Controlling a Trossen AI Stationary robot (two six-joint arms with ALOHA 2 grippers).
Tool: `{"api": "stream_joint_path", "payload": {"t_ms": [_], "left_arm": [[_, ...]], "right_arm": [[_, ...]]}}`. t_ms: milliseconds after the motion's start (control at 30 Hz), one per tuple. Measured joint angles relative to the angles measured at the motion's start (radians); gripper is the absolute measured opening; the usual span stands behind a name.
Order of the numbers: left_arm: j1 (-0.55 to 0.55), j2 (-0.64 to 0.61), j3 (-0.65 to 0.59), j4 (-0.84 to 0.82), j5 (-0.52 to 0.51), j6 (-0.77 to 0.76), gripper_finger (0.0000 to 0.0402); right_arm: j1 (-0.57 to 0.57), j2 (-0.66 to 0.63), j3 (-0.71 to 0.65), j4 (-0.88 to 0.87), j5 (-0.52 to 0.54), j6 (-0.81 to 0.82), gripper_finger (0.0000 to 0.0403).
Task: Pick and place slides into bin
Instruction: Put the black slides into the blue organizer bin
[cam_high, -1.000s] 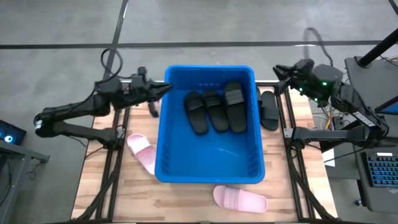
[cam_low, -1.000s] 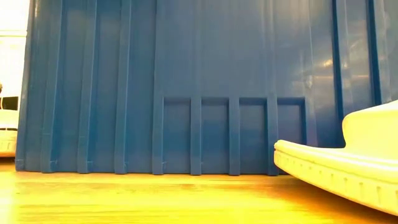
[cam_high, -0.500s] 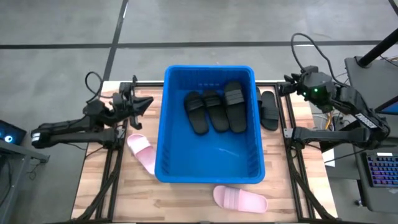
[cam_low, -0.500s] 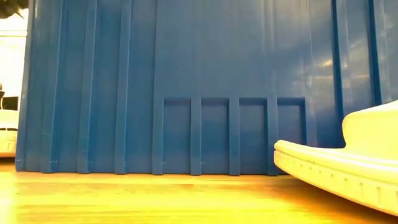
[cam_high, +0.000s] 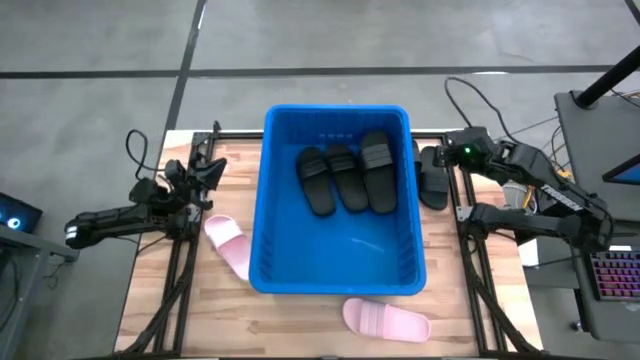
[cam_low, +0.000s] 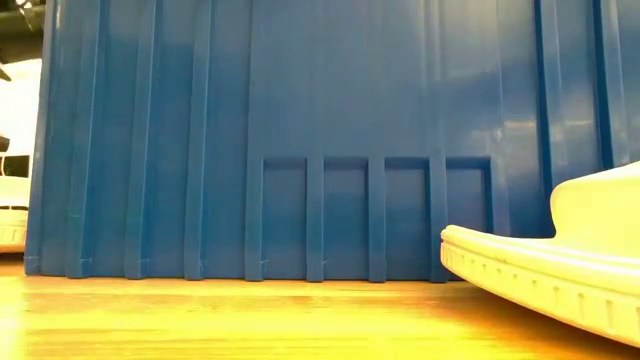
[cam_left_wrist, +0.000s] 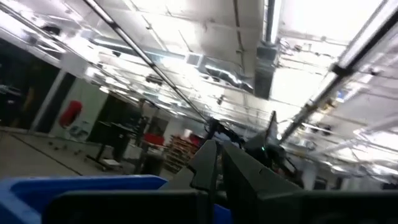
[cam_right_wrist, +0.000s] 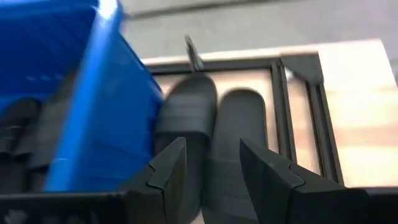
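My right tool (cam_right_wrist: 211, 165) is at the right of the high view, just beside the bin's upper right corner, over two black slides on the worktop. Its fingers (cam_right_wrist: 169, 168) stand parted and hold nothing; through the gap in the wrist view lie one black slide against the bin wall (cam_right_wrist: 186, 118) and a second black slide (cam_right_wrist: 239, 127) just beside it.

My left tool (cam_high: 213, 170) is at the left of the high view, near the bin's left wall, its fingers (cam_left_wrist: 208, 165) closed together and empty, tilted up toward the ceiling.

The blue bin (cam_high: 330, 118) fills the centre of the high view on the wooden worktop (cam_high: 300, 315). Three black slides (cam_high: 345, 178) lie side by side in its upper half.

One pink slide (cam_high: 228, 243) lies at the bin's lower left, touching its wall. The other pink slide (cam_high: 385, 320) lies below the bin's lower right corner; the low view shows it at right in front of the bin's ribbed wall.
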Motion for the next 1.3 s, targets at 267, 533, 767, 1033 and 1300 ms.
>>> {"api": "stream_joint_path", "payload": {"t_ms": [267,533,767,1033,1300], "left_arm": [[0.0,-0.025,-0.02,-0.01,-0.011,0.0,0.0011],[0.0,-0.013,-0.019,-0.011,-0.087,-0.002,0.0011],[0.0,-0.01,-0.019,-0.011,-0.087,-0.008,0.0011],[0.0,-0.003,-0.019,-0.011,-0.091,-0.008,0.0011],[0.0,0.007,-0.018,-0.009,-0.093,-0.008,0.0011]], "right_arm": [[-0.232,0.022,-0.066,0.122,-0.309,-0.138,0.0118],[-0.43,0.165,-0.047,0.166,-0.445,-0.338,0.0111],[-0.488,0.34,0.081,0.024,-0.588,-0.507,0.0136],[-0.488,0.457,0.177,-0.228,-0.577,-0.722,0.02],[-0.488,0.459,0.131,-0.153,-0.531,-0.641,0.0232]]}}
